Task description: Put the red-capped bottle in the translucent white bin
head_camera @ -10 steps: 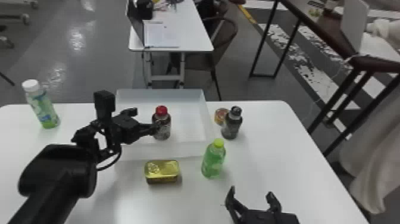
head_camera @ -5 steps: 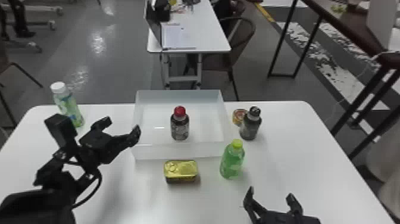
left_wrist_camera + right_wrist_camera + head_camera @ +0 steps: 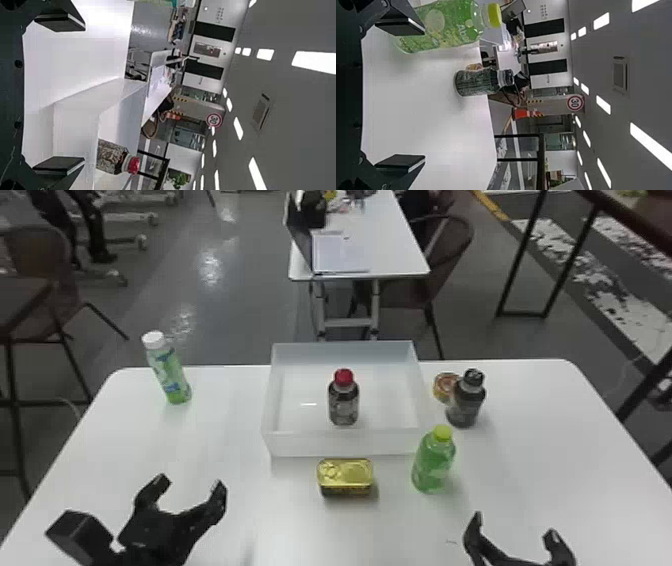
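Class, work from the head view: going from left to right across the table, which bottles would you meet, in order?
White-capped bottle → red-capped bottle, standing in the translucent white bin → green bottle with a yellow-green cap → dark bottle with a black cap.

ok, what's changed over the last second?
The left tool pulled back from the red-capped bottle and out over the table's near left, now open and empty. The head view swung left too. Bottle stays upright in the translucent white bin; the right tool stays open, and the gold tin hasn't moved.
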Controlling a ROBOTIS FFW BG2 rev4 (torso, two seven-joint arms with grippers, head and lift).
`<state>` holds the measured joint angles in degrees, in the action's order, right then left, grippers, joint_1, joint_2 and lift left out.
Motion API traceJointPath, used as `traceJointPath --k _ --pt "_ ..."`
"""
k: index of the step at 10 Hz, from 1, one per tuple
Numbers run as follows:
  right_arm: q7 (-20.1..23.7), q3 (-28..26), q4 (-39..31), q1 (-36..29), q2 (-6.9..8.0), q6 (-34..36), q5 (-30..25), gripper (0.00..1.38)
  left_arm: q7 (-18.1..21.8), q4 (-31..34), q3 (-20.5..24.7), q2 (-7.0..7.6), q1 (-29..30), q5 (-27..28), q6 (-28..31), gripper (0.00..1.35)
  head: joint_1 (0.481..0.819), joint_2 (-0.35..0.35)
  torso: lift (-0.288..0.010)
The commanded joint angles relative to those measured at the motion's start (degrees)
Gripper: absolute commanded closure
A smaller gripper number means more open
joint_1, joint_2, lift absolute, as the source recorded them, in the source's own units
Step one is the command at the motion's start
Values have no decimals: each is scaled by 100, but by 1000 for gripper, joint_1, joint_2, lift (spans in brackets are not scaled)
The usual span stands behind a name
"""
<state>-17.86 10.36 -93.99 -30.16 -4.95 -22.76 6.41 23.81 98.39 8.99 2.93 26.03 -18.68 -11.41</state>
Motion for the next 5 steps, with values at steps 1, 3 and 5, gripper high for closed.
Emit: traceJointPath --k 1,3,5 --pt "-7 -34 -67 -121 3 0 -17 157 10 14 121 -38 394 145 -441 117 695 51 -76" --pt "-24 -61 -129 -253 3 -9 -44 157 10 14 209 -108 701 417 -634 117 695 70 -76" --pt "-33 -61 -155 -297 12 -35 -96 157 10 14 217 -205 833 453 -625 117 695 76 -76"
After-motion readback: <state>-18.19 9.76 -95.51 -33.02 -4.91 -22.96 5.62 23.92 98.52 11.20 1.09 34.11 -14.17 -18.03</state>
